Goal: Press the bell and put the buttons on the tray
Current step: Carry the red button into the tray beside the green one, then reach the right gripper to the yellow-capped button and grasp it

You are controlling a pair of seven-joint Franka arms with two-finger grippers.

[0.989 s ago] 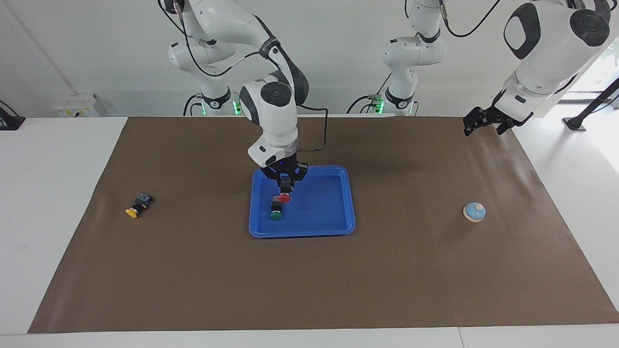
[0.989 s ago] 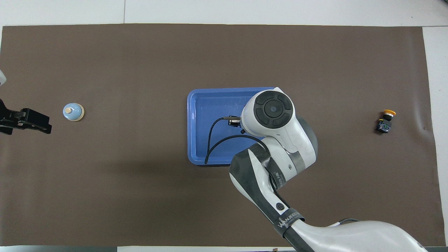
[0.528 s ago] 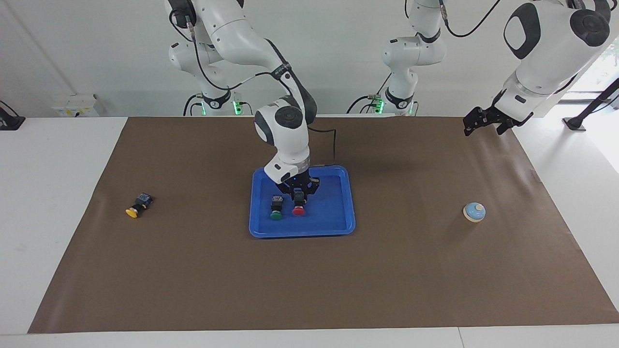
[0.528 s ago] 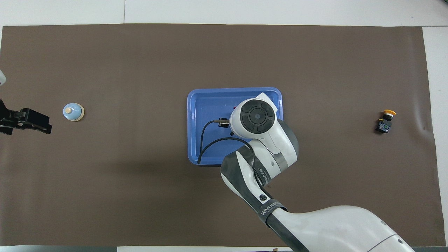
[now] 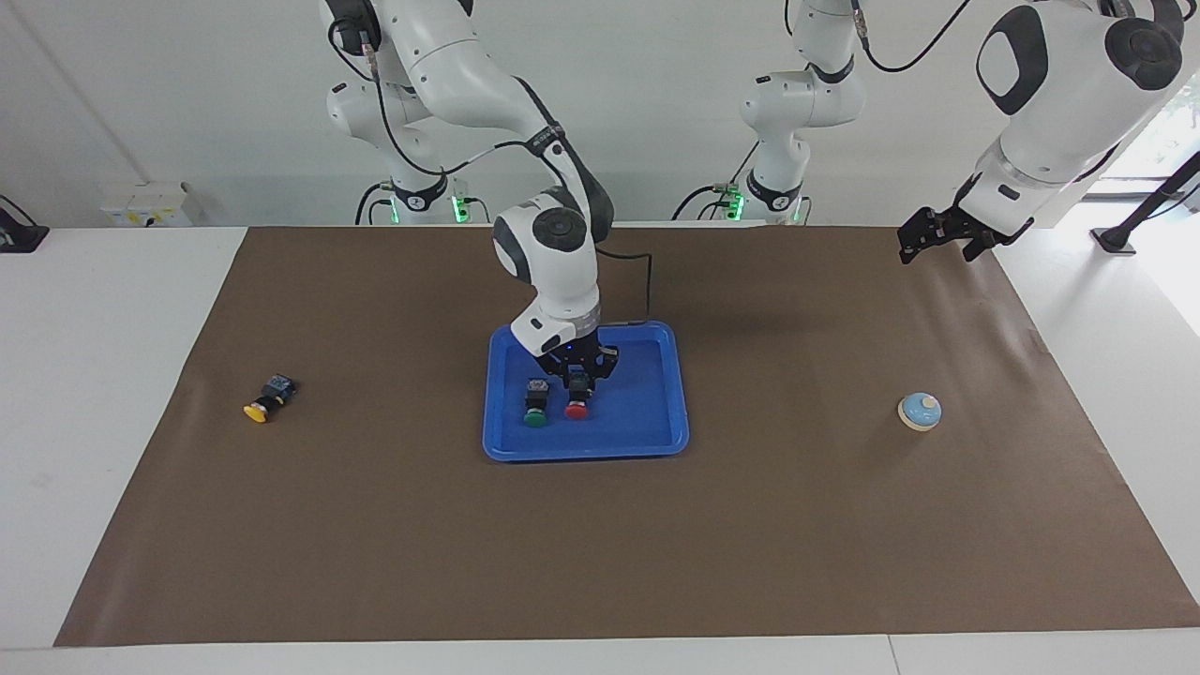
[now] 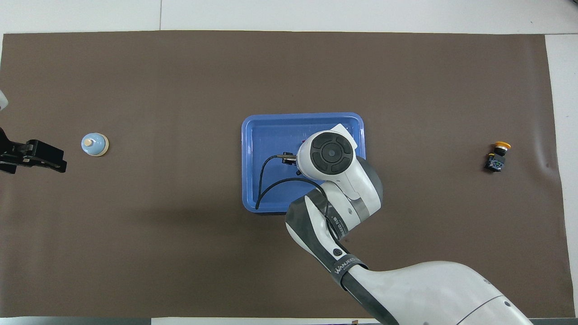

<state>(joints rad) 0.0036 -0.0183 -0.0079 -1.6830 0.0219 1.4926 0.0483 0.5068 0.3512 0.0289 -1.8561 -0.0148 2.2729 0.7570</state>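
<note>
Brown-matted surface (image 5: 750, 562), white wall at the robots' end. Tray (image 5: 656, 412): mid-mat, holding green button (image 5: 535, 413) and, beside it, red button (image 5: 577, 404). Right gripper (image 5: 578, 380): low in tray, fingers opening around red button's black body. Yellow button (image 5: 263, 404): on mat toward right arm's end. Bell (image 5: 920, 411): toward left arm's end. Left gripper (image 5: 937, 232): waiting raised over mat's corner; fingers open.
</note>
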